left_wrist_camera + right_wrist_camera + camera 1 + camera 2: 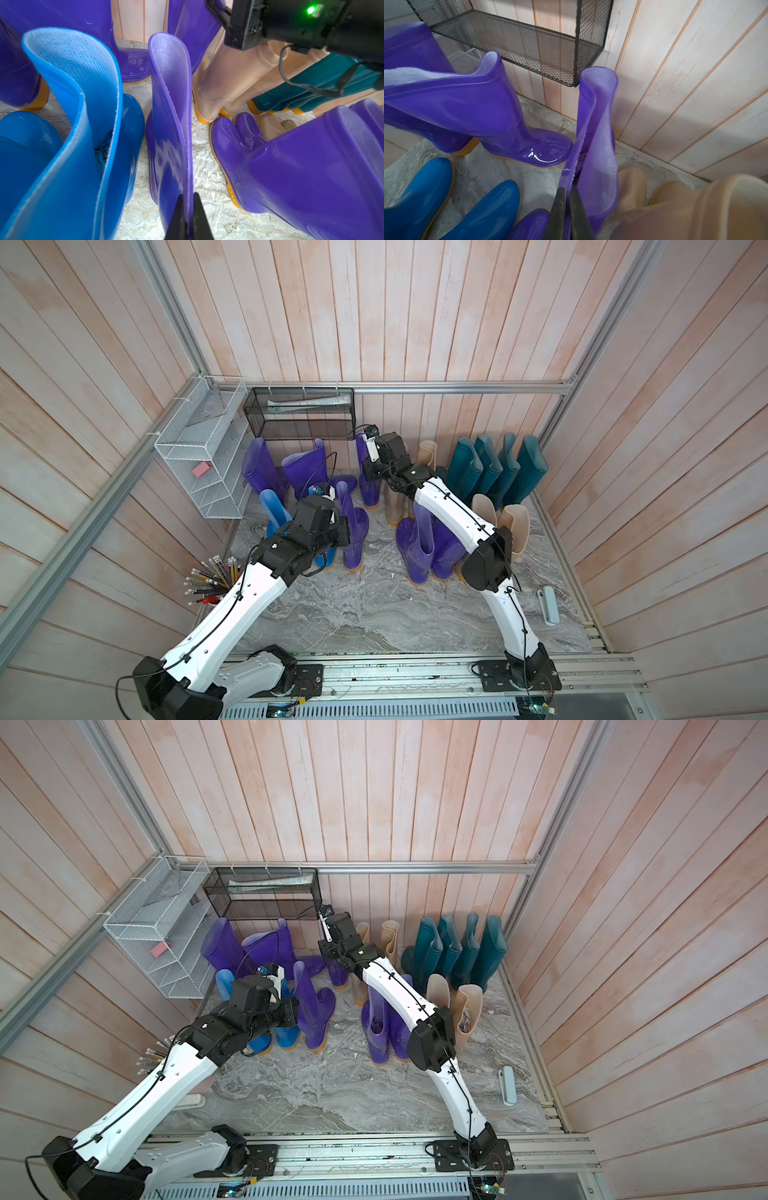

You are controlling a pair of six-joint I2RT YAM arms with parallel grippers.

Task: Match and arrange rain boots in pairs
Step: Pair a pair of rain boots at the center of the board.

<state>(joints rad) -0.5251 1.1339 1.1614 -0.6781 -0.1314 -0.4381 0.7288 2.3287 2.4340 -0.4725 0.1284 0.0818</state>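
Observation:
My left gripper (188, 195) is shut on the flattened shaft wall of an upright purple rain boot (170, 108), which stands beside two bright blue boots (68, 116). In a top view this boot (354, 533) is left of centre. My right gripper (568, 190) is shut on the rim of another purple boot (598, 133) near the back wall, below the black shelf. A purple pair (419, 547) stands under the right arm. Several teal boots (498, 468) line the back right, with beige boots (500, 516) in front of them.
A white wire shelf (199, 456) hangs on the left wall and a black mesh shelf (299, 414) on the back wall. A cup of pencils (212, 580) stands front left. A pale blue object (548, 605) lies on the marble floor (374, 614) at the right.

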